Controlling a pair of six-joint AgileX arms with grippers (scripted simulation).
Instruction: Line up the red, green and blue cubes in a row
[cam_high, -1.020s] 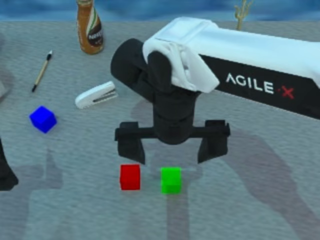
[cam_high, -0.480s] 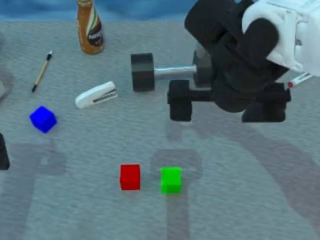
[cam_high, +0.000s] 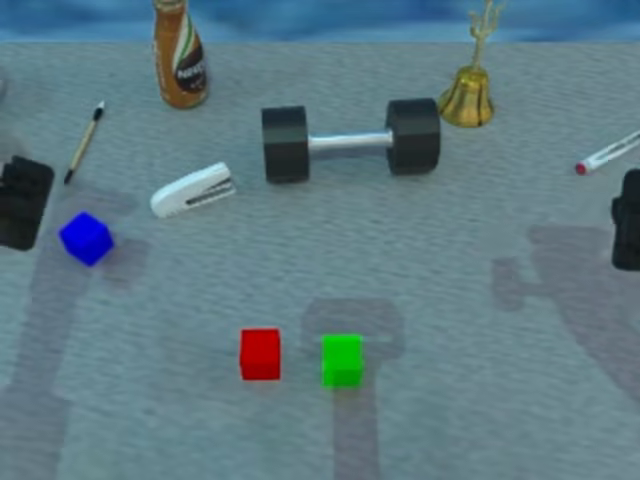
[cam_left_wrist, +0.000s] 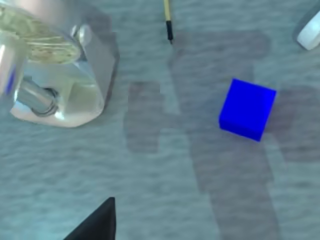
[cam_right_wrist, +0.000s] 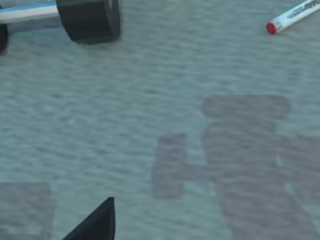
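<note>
From my right wrist I see the grey worktop crossed by blocky shadows. One black dumbbell weight with a stretch of silver bar lies at the edge, and a red-capped marker lies well apart from it. A dark fingertip juts in.

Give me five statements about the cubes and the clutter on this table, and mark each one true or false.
1. The red cube and green cube sit side by side with a gap between them. True.
2. The blue cube already stands in the row with them. False: it lies apart, near the table's left edge.
3. The left pincer is beside the blue cube. True.
4. The dumbbell rests on the green cube. False: it lies farther back, clear of it.
5. The stapler touches the red cube. False: they are well apart.
</note>
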